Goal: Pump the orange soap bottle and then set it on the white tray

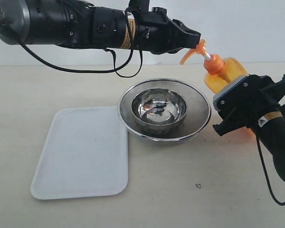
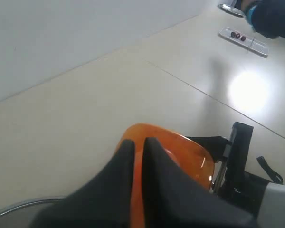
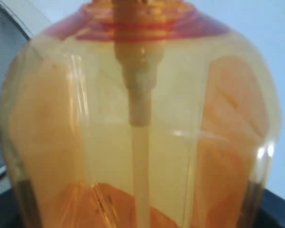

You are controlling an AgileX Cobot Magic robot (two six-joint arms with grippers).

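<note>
The orange soap bottle stands tilted at the right of the table, its nozzle pointing toward the steel bowl. My right gripper is shut on the bottle's body from the front. In the right wrist view the translucent bottle fills the frame, with its dip tube showing inside. My left gripper reaches across from the left, shut, with its tips resting on the pump head. In the left wrist view the fingertips lie together over the orange pump top. The white tray lies at the front left with nothing on it.
A round steel bowl sits inside a wide mesh strainer between the tray and the bottle. A small dark speck lies on the table toward the front. The left arm spans the back of the table.
</note>
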